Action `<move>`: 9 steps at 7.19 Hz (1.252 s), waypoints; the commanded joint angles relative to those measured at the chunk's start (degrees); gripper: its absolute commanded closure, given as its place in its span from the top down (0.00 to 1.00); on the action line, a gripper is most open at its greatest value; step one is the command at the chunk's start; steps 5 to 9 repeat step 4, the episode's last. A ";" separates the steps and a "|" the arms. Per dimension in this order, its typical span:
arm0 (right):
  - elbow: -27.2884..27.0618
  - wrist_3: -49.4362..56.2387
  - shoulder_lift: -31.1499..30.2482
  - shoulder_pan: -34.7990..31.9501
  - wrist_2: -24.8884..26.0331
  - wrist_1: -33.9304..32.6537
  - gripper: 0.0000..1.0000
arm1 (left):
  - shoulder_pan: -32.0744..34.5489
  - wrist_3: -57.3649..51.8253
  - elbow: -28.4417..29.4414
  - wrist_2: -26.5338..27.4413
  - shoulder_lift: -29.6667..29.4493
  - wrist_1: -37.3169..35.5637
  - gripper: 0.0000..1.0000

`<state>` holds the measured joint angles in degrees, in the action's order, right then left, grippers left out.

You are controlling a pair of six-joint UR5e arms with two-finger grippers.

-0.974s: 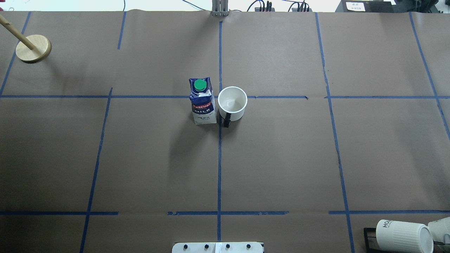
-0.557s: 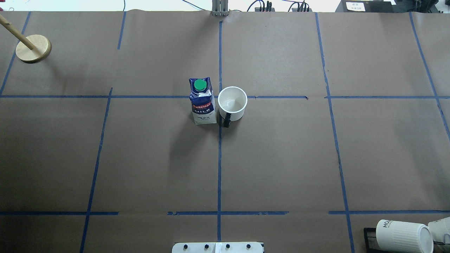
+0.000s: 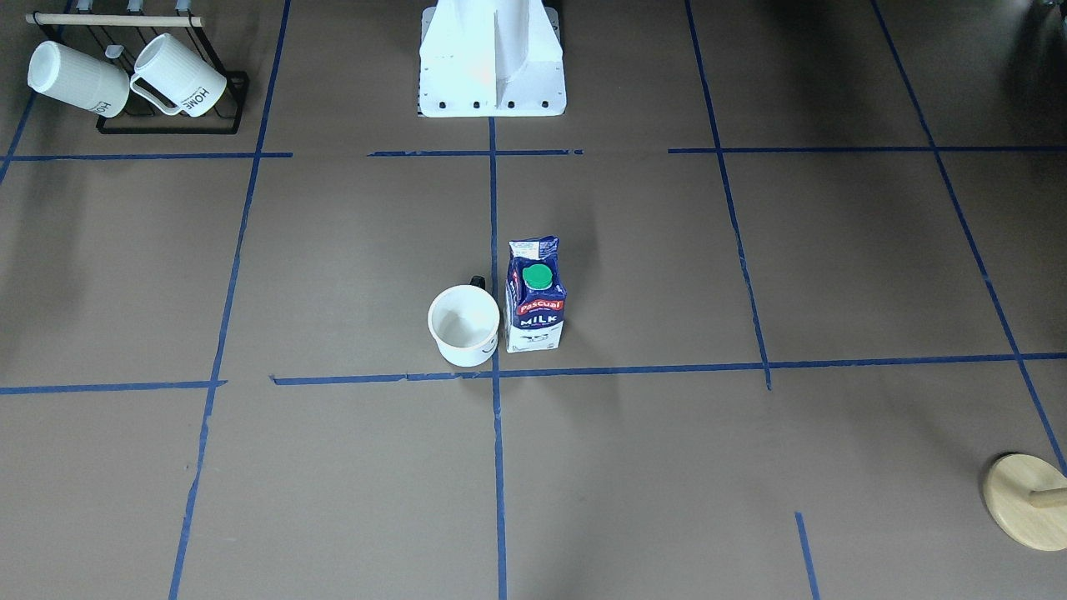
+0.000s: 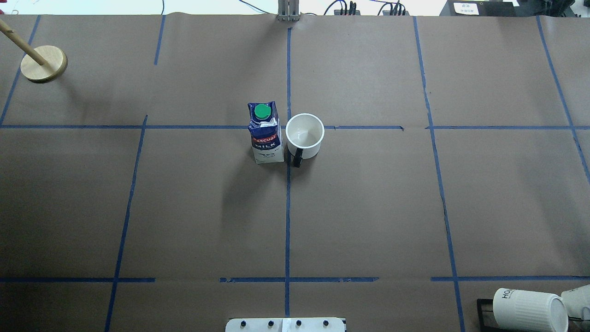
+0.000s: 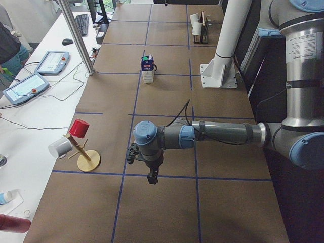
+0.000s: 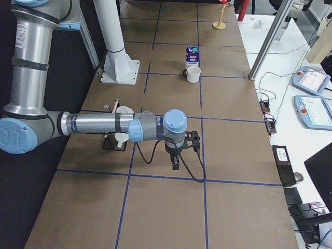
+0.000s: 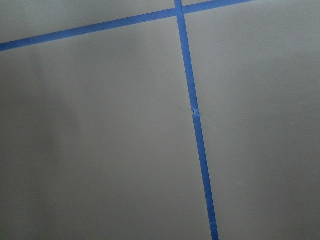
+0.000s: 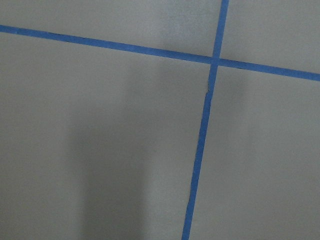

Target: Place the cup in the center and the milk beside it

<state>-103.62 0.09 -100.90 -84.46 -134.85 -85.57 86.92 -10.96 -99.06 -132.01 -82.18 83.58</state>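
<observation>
The white cup stands upright right by the center tape crossing, its black handle towards the robot. It also shows in the front view. The blue and white milk carton with its green cap stands upright close beside the cup, on the robot's left of it. My left gripper hangs over bare table far out on the left and my right gripper far out on the right. Both show only in the side views, so I cannot tell whether they are open or shut. Both wrist views show only brown paper and blue tape.
A black rack with two ribbed "HOME" mugs stands at the robot's near right. A wooden peg stand with a red cup stands at the far left. The white robot base is at the near edge.
</observation>
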 commanded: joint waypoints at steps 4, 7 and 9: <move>0.00 0.00 0.00 0.00 -0.07 0.05 1.00 | 0.00 0.07 -0.52 -0.09 0.09 0.00 1.00; 0.00 0.00 0.00 0.00 -0.07 0.05 1.00 | 0.00 0.07 -0.52 -0.09 0.09 0.00 1.00; 0.00 0.00 0.00 0.00 -0.07 0.05 1.00 | 0.00 0.07 -0.52 -0.09 0.09 0.00 1.00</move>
